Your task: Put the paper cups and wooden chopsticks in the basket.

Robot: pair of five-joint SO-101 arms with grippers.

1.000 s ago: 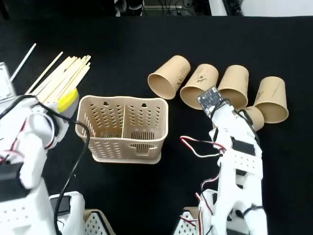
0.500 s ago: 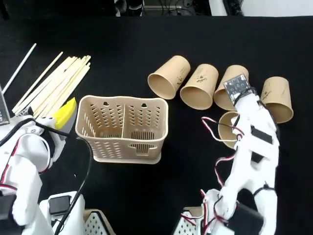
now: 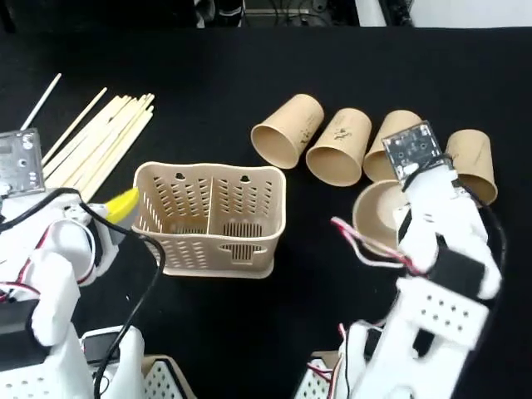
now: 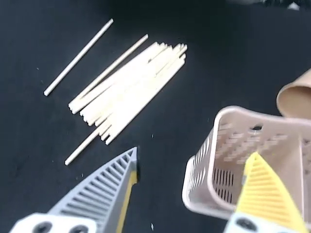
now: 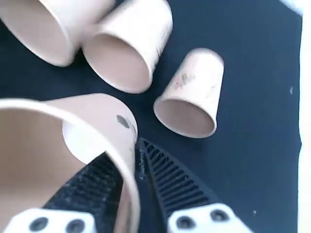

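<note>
- The basket (image 4: 226, 145) was blurred and cut by the frame edge.
- The held paper cup (image 5: 48, 155) ran past the frame edge.
- The right arm (image 3: 439, 241) partly hid two lying cups (image 3: 384, 148).

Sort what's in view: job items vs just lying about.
Job: basket; chopstick pile; lone stick beside it; four paper cups lying on the table; fifth cup in the right arm's jaws.
Lying about: cables beyond the table's far edge.
</note>
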